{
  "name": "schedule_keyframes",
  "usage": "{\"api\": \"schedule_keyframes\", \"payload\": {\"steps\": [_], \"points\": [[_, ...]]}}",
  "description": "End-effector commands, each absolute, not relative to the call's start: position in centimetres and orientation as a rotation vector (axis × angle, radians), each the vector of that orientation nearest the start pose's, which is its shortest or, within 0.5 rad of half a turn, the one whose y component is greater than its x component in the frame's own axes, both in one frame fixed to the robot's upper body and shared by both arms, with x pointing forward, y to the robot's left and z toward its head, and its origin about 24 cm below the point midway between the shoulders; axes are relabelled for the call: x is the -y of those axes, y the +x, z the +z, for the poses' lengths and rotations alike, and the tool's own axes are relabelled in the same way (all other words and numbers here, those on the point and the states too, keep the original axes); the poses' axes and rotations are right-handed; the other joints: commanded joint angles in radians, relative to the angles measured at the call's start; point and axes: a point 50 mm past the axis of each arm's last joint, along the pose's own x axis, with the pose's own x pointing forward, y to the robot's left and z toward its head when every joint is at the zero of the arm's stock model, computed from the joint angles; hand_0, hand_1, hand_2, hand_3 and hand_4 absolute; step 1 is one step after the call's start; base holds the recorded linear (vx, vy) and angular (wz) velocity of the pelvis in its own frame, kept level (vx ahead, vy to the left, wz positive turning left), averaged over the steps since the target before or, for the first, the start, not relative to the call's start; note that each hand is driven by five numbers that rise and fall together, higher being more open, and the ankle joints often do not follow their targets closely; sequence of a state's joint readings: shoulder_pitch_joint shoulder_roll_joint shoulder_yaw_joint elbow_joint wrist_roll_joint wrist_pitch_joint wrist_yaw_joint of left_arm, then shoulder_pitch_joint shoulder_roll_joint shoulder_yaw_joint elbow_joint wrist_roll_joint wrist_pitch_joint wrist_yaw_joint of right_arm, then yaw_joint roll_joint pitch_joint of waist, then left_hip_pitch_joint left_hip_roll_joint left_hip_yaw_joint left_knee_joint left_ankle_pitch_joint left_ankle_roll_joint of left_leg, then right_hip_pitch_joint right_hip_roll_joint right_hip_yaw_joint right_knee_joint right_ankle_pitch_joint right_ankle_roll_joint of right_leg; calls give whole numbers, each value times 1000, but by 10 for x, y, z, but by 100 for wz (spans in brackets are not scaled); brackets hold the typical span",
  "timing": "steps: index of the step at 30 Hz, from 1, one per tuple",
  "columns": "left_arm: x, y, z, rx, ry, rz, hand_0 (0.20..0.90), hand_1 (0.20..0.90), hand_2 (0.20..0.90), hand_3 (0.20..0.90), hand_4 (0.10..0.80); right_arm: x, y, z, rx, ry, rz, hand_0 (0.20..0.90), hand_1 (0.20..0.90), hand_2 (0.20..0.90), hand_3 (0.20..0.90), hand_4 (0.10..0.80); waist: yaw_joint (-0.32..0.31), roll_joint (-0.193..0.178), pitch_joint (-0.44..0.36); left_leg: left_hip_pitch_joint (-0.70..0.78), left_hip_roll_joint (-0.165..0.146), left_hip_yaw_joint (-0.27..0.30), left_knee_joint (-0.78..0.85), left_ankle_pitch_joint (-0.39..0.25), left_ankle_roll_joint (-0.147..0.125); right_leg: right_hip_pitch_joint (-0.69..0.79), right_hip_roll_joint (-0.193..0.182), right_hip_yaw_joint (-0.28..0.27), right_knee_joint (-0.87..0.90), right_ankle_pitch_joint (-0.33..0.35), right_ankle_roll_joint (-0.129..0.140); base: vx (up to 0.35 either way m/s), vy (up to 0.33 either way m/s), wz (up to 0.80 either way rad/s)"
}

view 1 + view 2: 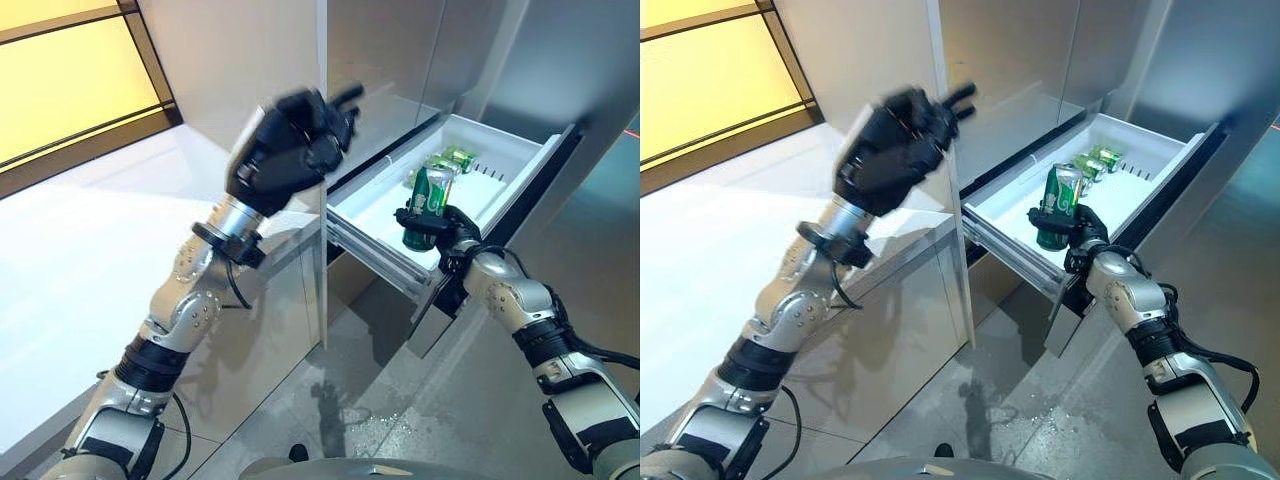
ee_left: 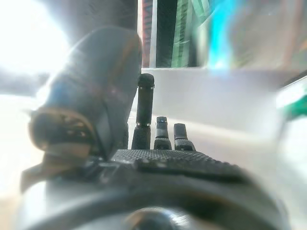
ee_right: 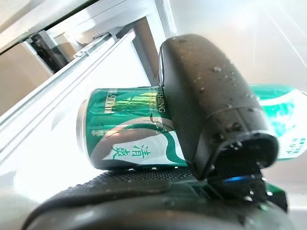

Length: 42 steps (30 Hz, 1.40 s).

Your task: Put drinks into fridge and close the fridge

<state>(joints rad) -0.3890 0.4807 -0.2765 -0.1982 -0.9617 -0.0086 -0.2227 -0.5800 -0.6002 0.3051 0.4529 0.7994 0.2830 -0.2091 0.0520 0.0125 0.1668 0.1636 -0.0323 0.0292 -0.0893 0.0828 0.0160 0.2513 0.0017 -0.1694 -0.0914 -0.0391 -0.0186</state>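
Observation:
My right hand is shut on a green drink can, holding it upright over the front part of the open white fridge drawer. In the right wrist view the thumb wraps across the can. More green cans lie at the back of the drawer. My left hand is raised beside the edge of the pale panel between the counter and the fridge, holding nothing. Its fingers are mostly straight and reach past that edge.
A white counter runs along the left, with a yellow-lit window behind it. Steel cabinet fronts surround the drawer. The glossy grey floor lies below the drawer.

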Motion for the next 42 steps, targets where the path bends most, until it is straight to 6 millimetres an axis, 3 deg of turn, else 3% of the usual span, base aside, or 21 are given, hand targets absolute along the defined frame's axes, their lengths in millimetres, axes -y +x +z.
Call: {"api": "schedule_keyframes", "payload": {"steps": [1, 6, 10, 15, 20, 21, 27, 31, 37, 42], "points": [[-102, 275, 167, 265, -525, -911, 900, 900, 900, 900, 800, 236, 377, 219, 205, 37, -93, 300, 300, 300, 200, 100, 38, -29, -69, 37, -19, -49, 13, -116, 5, -52, -11, -58, 72, -24, 47, 79, 18, 28], [-88, 248, 105, -39, -593, -985, 900, 900, 900, 900, 800, 282, 375, 217, 144, -107, -238, 300, 300, 300, 200, 100, 70, -9, -27, 11, -20, -74, 17, -99, -1, -66, -20, -81, 78, -16, 48, 23, 24, 36], [-93, 236, 81, -166, -591, -984, 900, 900, 900, 900, 800, 310, 371, 227, 123, -204, -318, 300, 300, 300, 200, 100, 88, 6, 0, -34, -21, -84, 34, -89, -5, -102, -26, -93, 91, -13, 48, -79, 15, 35], [-110, 221, 48, -306, -499, -928, 900, 900, 900, 900, 800, 346, 359, 239, 58, -371, -431, 300, 300, 300, 200, 100, 103, 22, 53, -90, -20, -88, 53, -73, -7, -146, -31, -99, 107, -8, 43, -107, 7, 22], [-134, 210, 8, -447, -376, -769, 900, 900, 900, 900, 800, 373, 345, 230, -51, -455, -493, 300, 300, 300, 200, 100, 109, 24, 86, -110, -21, -88, 67, -67, -6, -160, -36, -103, 121, -7, 42, -5, -9, 15], [-145, 205, -8, -496, -305, -702, 900, 900, 900, 900, 800, 381, 341, 224, -89, -480, -503, 300, 300, 300, 200, 100, 108, 23, 94, -110, -20, -87, 68, -68, -5, -163, -36, -102, 125, -8, 42, 21, -11, 9], [-195, 186, -69, -689, -76, -384, 900, 900, 900, 900, 800, 392, 332, 206, -211, -594, -505, 300, 300, 300, 200, 100, 105, 12, 125, -122, -21, -78, 72, -70, -2, -183, -38, -96, 137, -8, 46, 6, -7, 4], [-223, 161, -104, -844, -10, -196, 900, 900, 900, 900, 800, 394, 330, 201, -251, -617, -500, 300, 300, 300, 200, 100, 103, 5, 144, -135, -22, -70, 78, -74, 1, -201, -39, -91, 143, -7, 47, 0, 0, 0], [-248, 141, -121, -936, 50, -81, 900, 900, 900, 900, 800, 399, 330, 207, -308, -671, -508, 300, 300, 300, 200, 100, 108, 9, 177, -172, -23, -62, 100, -79, 3, -243, -47, -92, 167, -10, 46, -58, 15, -2], [-258, 146, -119, -932, 29, -15, 900, 900, 900, 900, 800, 405, 327, 215, -425, -791, -488, 300, 300, 300, 200, 100, 120, 16, 205, -203, -25, -61, 115, -80, 5, -271, -54, -102, 184, -12, 44, -75, 25, -6]]}}
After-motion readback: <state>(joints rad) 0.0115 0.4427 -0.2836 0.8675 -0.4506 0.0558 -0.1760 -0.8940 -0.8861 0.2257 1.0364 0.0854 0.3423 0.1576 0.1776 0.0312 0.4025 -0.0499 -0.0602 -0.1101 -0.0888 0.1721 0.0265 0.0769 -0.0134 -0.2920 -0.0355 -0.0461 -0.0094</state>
